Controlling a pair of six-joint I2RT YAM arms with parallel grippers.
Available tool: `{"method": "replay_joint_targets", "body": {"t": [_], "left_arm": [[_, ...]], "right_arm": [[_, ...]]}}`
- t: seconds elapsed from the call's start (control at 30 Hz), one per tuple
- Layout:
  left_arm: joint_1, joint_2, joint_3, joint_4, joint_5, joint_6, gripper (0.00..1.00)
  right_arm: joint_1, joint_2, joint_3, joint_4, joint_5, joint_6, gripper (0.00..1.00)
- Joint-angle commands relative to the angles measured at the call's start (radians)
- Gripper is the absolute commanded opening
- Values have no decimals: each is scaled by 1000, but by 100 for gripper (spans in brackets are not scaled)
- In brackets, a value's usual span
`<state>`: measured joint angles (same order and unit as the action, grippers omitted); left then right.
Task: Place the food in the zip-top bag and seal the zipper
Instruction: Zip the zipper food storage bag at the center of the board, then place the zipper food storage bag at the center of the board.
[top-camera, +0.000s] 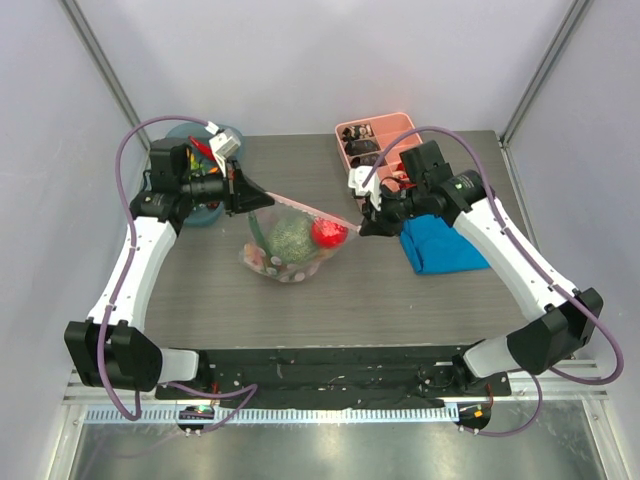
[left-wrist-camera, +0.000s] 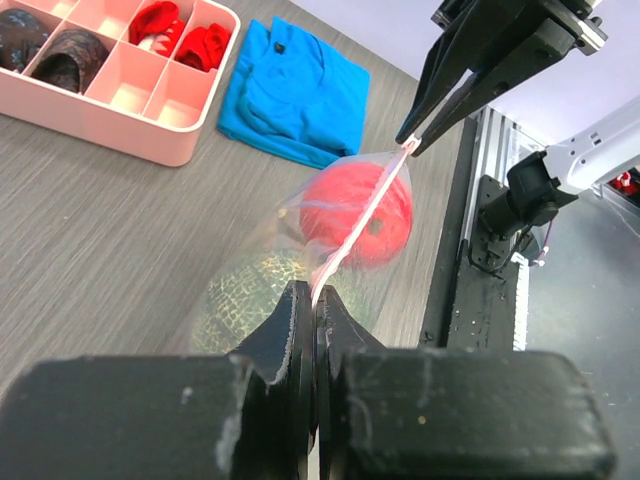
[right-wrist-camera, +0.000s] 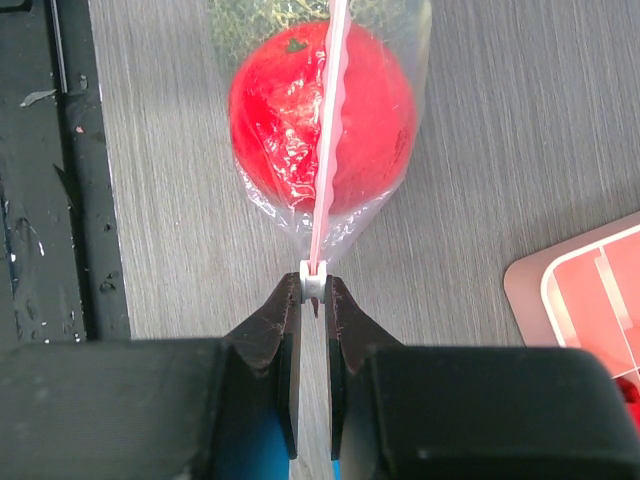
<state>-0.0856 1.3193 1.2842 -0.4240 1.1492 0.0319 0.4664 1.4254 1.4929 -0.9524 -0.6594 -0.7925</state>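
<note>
The clear zip-top bag (top-camera: 290, 245) hangs stretched between both grippers above the table, holding a green cabbage (top-camera: 291, 235), a red tomato (top-camera: 328, 233) and smaller food pieces at its bottom. My left gripper (top-camera: 262, 200) is shut on the left end of the pink zipper strip (left-wrist-camera: 350, 230). My right gripper (top-camera: 362, 226) is shut on the small white slider tab (right-wrist-camera: 314, 284) at the strip's right end. The tomato (right-wrist-camera: 320, 125) shows through the bag below the strip in the right wrist view, and in the left wrist view (left-wrist-camera: 355, 215) beside the cabbage (left-wrist-camera: 250, 300).
A pink divided tray (top-camera: 372, 140) with dark and red bits stands at the back right. A blue folded cloth (top-camera: 440, 245) lies under my right arm. A blue-grey bowl (top-camera: 200, 185) with a few items sits at the back left behind my left arm.
</note>
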Motion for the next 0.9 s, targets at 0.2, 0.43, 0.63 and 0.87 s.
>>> {"method": "replay_joint_targets", "body": {"t": [0.2, 0.43, 0.63, 0.87], "left_arm": [[-35, 8, 79, 9, 66, 43, 0], [-91, 12, 75, -52, 52, 112, 0], [-123, 12, 76, -56, 44, 126, 0], [-147, 21, 89, -58, 40, 126, 0]], "right_arm": [[21, 72, 197, -62, -34, 125, 67], [127, 125, 296, 56, 4, 265, 71], [159, 201, 362, 95, 40, 277, 70], [198, 216, 356, 49, 50, 179, 61]]}}
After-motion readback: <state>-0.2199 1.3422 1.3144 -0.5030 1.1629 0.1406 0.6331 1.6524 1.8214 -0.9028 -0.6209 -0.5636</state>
